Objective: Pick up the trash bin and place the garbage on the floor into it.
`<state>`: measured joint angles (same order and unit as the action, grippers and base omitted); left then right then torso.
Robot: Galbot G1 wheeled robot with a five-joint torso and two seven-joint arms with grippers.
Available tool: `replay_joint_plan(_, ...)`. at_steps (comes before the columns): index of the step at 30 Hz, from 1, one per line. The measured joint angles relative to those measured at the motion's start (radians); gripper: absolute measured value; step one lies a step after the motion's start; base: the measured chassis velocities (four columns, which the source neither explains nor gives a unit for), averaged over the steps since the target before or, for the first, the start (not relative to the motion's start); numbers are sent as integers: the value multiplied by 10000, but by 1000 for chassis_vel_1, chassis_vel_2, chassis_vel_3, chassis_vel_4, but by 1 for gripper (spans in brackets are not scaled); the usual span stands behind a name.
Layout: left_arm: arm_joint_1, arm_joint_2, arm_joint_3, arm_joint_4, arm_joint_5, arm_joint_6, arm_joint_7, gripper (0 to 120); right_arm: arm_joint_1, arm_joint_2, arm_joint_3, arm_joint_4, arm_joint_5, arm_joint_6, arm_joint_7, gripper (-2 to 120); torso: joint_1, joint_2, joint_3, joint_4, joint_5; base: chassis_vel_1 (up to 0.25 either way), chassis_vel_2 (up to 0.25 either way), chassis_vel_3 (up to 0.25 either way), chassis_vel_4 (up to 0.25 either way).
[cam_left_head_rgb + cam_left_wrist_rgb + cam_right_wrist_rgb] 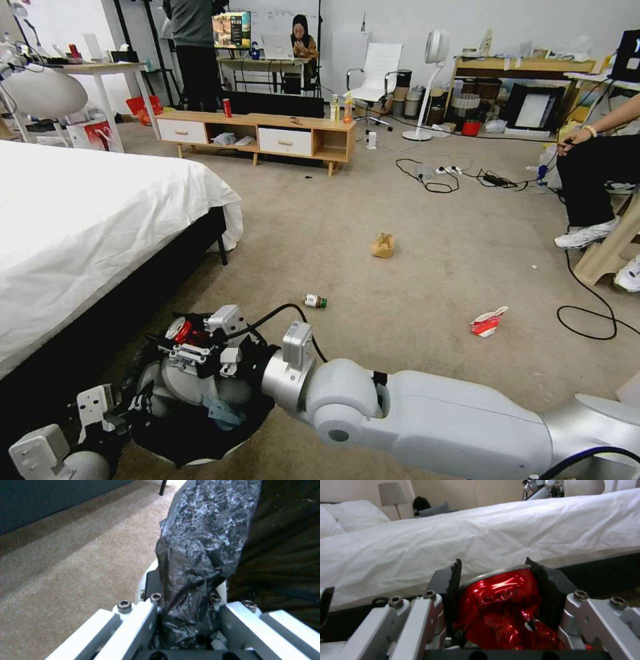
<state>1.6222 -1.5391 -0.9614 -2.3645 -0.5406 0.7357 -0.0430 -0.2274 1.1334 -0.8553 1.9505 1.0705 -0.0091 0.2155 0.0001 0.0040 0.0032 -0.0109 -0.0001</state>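
The trash bin [200, 460], white and lined with a black bag [206, 530], is at the lower left of the head view beside the bed. My left gripper [130, 407] [186, 592] is shut on its bagged rim. My right gripper [190, 337] [496, 580] is over the bin's mouth, shut on a crushed red can [503, 605] [180, 330]. A light-blue tissue [223, 413] lies inside the bin. On the floor [400, 280] lie a green-capped bottle [315, 301], a tan paper bag [383, 245] and a red-white carton [488, 323].
A white-covered bed [80, 220] fills the left side. A low wooden cabinet [267, 137] stands at the back. Black cables [587, 320] and a power strip [448, 171] lie on the carpet to the right, near a seated person's shoes [587, 235].
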Motion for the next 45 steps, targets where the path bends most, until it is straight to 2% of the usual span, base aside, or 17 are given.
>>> replay_joint_plan(24, 51, -58, 38, -66, -12, -4, -1, 7, -800, 239, -111, -741, -671, 353, -98, 47, 0, 0, 0, 0, 1, 0, 0, 0, 0)
replay_joint_plan(40, 104, -92, 40, -101, -9, -5, 20, 7, -1053, 672, -318, -1315, -1159, 647, -124, 47, 0, 0, 0, 1, 0, 0, 0, 0, 0)
replay_joint_plan(44, 107, -92, 37, -103, -7, -4, 23, 7, -1047, 643, -318, -1314, -1178, 660, -120, 59, 0, 0, 0, 1, 0, 0, 0, 0, 0)
replay_joint_plan(45, 110, -93, 39, -103, -5, -4, 24, 7, -1057, 644, -305, -1314, -1190, 675, -120, 65, 0, 0, 0, 1, 0, 0, 0, 0, 0)
